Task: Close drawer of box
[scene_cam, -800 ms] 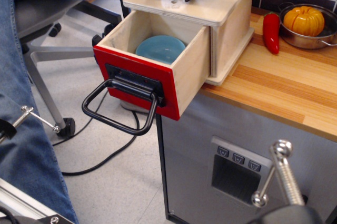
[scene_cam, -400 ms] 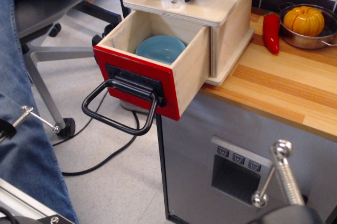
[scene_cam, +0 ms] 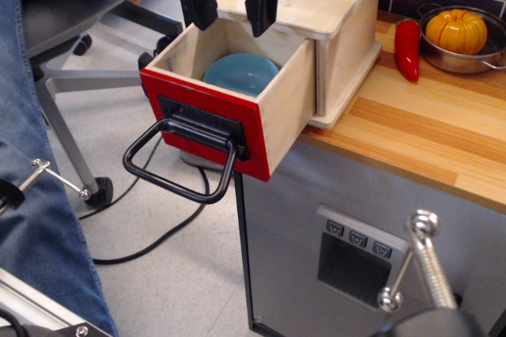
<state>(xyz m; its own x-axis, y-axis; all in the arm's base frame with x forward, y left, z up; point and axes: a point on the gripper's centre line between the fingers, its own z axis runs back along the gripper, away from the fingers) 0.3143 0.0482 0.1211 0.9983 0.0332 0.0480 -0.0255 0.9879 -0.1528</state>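
The pale plywood box (scene_cam: 352,44) stands on the wooden counter's left end. Its drawer (scene_cam: 237,107) is pulled far out to the lower left, over the floor. The drawer has a red front panel (scene_cam: 202,119) and a black loop handle (scene_cam: 178,167) hanging forward. A light blue bowl (scene_cam: 241,72) lies inside the drawer. My gripper (scene_cam: 231,9) is open, its two black fingers pointing down over the drawer's back part, in front of the box's top edge. It holds nothing and is well behind the red front.
A red pepper (scene_cam: 408,48) and a metal bowl with an orange pumpkin (scene_cam: 457,30) sit on the counter (scene_cam: 427,135) right of the box. A grey cabinet with buttons (scene_cam: 360,250) is below. A person in jeans (scene_cam: 32,195) and an office chair (scene_cam: 71,44) are at left.
My gripper has moved level to the left, from over the box's top to over the open drawer. The drawer and bowl have not moved.
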